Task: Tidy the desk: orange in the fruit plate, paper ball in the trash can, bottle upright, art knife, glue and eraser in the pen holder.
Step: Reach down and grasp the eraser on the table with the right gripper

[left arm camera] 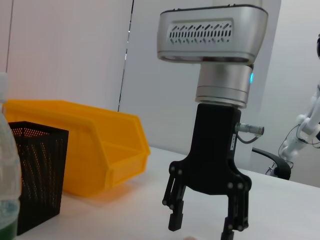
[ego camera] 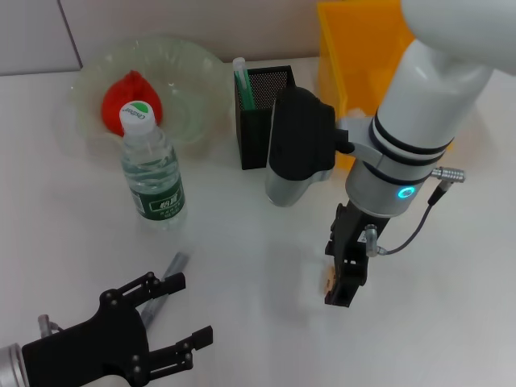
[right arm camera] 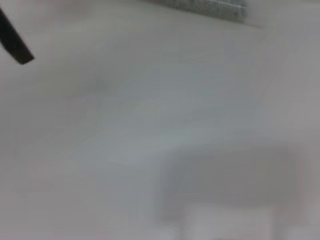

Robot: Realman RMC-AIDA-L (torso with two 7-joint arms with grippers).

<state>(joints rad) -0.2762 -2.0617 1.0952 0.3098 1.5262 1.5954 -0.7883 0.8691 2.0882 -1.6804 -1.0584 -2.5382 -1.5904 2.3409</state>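
Observation:
The orange lies in the pale green fruit plate at the back left. In front of the plate the bottle stands upright. The black mesh pen holder holds the mint-green art knife, and the yellow trash can stands to the right of it. My right gripper points straight down, open, just above the table, with the tan eraser at its fingertips. From the left wrist view its fingers are clearly spread. My left gripper is open at the front left, over the grey glue. The paper ball is out of view.
The trash can, the pen holder and part of the bottle also show in the left wrist view. The right wrist view gives a blurred white table, a black fingertip and a grey object at the top edge. Bare table lies between the two grippers.

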